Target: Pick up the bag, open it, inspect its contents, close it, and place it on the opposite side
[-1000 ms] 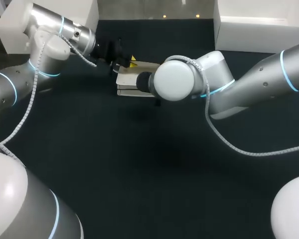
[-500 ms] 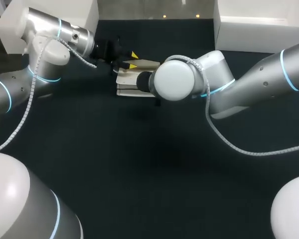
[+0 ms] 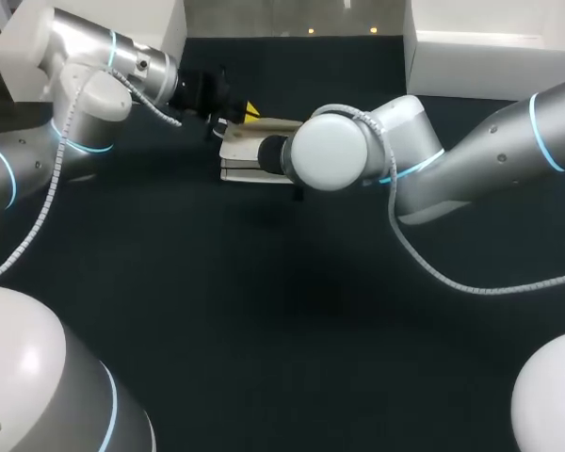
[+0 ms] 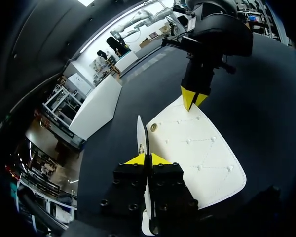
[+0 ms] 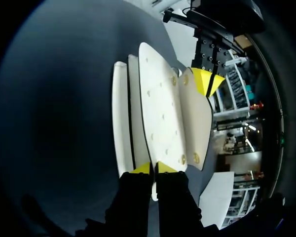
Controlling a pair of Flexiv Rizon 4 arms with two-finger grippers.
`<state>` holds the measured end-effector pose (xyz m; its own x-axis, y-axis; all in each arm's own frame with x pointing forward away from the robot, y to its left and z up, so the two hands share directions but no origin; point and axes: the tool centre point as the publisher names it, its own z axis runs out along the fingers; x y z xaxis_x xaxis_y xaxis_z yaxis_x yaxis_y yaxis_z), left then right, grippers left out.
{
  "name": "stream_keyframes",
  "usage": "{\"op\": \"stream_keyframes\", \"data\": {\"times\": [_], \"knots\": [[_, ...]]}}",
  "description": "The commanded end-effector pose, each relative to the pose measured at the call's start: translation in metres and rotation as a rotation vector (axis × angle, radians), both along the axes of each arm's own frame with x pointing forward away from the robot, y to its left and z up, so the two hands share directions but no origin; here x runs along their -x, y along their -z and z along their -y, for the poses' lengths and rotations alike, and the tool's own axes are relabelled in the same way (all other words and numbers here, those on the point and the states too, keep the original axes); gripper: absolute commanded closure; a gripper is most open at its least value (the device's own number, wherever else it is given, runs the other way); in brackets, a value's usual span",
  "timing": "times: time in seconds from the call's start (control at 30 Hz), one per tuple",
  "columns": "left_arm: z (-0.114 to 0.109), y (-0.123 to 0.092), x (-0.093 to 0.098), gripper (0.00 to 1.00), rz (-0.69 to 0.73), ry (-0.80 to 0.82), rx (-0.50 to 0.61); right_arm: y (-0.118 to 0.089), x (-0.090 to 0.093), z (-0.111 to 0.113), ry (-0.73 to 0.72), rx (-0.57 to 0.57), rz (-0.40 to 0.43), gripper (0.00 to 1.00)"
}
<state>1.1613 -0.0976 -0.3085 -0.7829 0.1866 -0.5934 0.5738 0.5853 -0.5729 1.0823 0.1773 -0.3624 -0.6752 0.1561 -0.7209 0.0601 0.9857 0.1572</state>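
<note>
A flat white bag [image 3: 248, 153] with small studs lies on the dark table, left of the middle at the back. My left gripper [image 3: 249, 114] is at its far left corner, and in the left wrist view the left gripper [image 4: 147, 159] is shut on a thin white flap [image 4: 139, 132] that stands up on edge beside the bag's upper panel [image 4: 197, 153]. My right gripper [image 5: 154, 168] is shut on the opposite edge of that bag [image 5: 160, 113]; it shows across the panel as the right gripper [image 4: 193, 98]. In the head view my right arm's wrist [image 3: 328, 151] hides its fingers.
A white box [image 3: 494, 47] stands at the table's back right and another white box [image 3: 38, 42] at the back left. Dark open tabletop [image 3: 292, 320] stretches in front of the bag.
My left gripper's fingers stood apart over the bag's corner half a second ago and are now together on the flap. The right arm and the bag have not moved.
</note>
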Motion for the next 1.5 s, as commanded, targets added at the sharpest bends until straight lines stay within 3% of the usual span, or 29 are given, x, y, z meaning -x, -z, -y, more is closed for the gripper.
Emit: {"op": "stream_keyframes", "data": {"times": [0.03,0.3,0.57,0.6,0.7,0.73,0.83,1.03,1.07,1.5], "knots": [[-0.003,0.006,0.009,1.0,0.02,0.004,0.016,0.002,-0.001,-0.001,0.001,-0.001,0.003,1.0],[-0.005,0.019,0.033,1.0,0.06,0.011,-0.011,0.002,-0.001,-0.001,0.001,-0.001,0.003,1.0],[-0.004,0.025,0.036,1.0,0.081,-0.001,-0.039,0.002,-0.001,-0.001,0.001,-0.001,0.003,1.0],[-0.004,0.025,0.035,0.98,0.083,-0.004,-0.041,0.002,-0.001,-0.001,0.001,-0.001,0.003,1.0],[-0.004,0.024,0.028,0.7,0.085,-0.013,-0.042,0.002,-0.001,-0.001,0.001,-0.001,0.003,1.0],[-0.004,0.023,0.026,0.68,0.085,-0.017,-0.042,0.002,-0.001,-0.001,0.001,-0.001,0.003,1.0],[-0.004,0.021,0.018,0.71,0.086,-0.026,-0.043,0.002,-0.001,-0.001,0.001,-0.001,0.003,1.0],[-0.003,0.017,0.007,0.92,0.089,-0.037,-0.048,0.002,-0.001,-0.001,0.001,-0.001,0.003,1.0],[-0.003,0.017,0.006,1.0,0.089,-0.038,-0.049,0.002,-0.001,-0.001,0.001,-0.001,0.003,1.0],[-0.005,0.023,0.018,1.0,0.106,-0.042,-0.041,0.002,-0.001,-0.001,0.001,-0.001,0.003,1.0]]}}
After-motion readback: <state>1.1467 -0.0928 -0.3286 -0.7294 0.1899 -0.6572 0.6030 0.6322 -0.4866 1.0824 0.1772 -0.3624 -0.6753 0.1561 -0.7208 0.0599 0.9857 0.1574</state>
